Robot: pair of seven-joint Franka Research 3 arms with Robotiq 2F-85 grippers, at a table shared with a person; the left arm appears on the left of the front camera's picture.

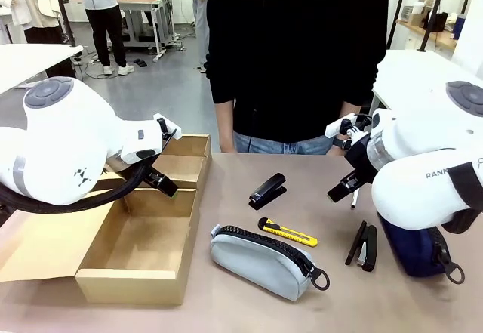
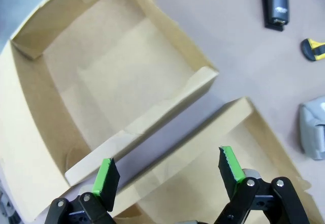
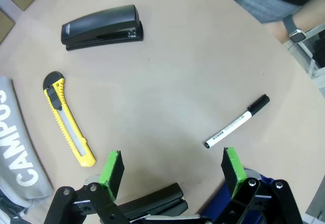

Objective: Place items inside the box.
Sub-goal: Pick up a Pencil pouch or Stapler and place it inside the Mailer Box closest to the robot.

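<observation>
Two tan cardboard boxes lie open at the left with nothing inside. My left gripper [image 1: 164,185] [image 2: 167,176] hangs open over the adjoining walls of the two boxes. On the table are a black stapler [image 1: 268,190] [image 3: 101,27], a yellow-black utility knife [image 1: 287,232] [image 3: 67,118], a grey zip pouch [image 1: 264,260] [image 3: 20,158] printed CAMPUS, a pen [image 1: 355,197] [image 3: 236,122], a second stapler [image 1: 363,245] [image 3: 152,201] and a navy pouch [image 1: 415,250]. My right gripper [image 1: 338,194] [image 3: 172,170] is open above the table between knife and pen.
A person in black [image 1: 294,53] stands at the far edge, one wrist with a watch [image 3: 294,26] near the table. One box's flap [image 1: 38,246] lies spread to the left. My right arm's white body [image 1: 430,182] hangs over the navy pouch.
</observation>
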